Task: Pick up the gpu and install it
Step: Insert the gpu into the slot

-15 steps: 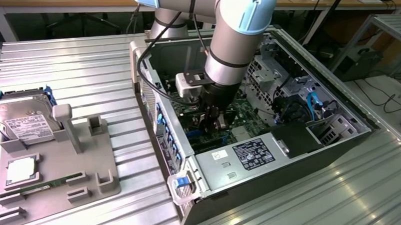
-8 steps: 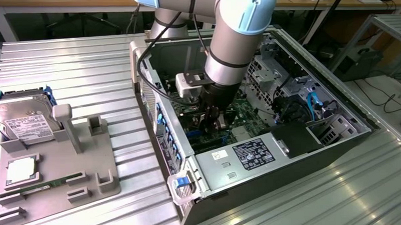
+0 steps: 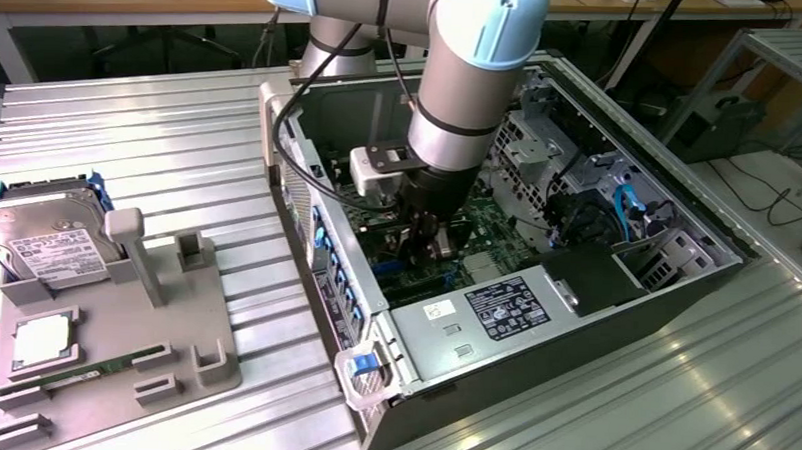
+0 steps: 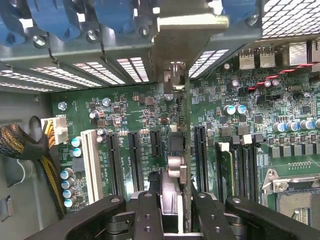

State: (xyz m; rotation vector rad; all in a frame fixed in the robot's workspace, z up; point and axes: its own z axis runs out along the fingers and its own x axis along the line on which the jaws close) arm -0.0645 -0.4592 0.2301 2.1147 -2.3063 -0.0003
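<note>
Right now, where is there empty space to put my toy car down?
The ridged metal table is bare behind the grey holder tray, between it and the open computer case. It is also bare in front of the case. Inside the case it is crowded: the gripper holds the gpu over the green board.

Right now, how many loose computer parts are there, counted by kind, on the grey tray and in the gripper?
hard drive: 1
processor chip: 1
memory stick: 1
graphics card, held in the gripper: 1
Total: 4
</note>
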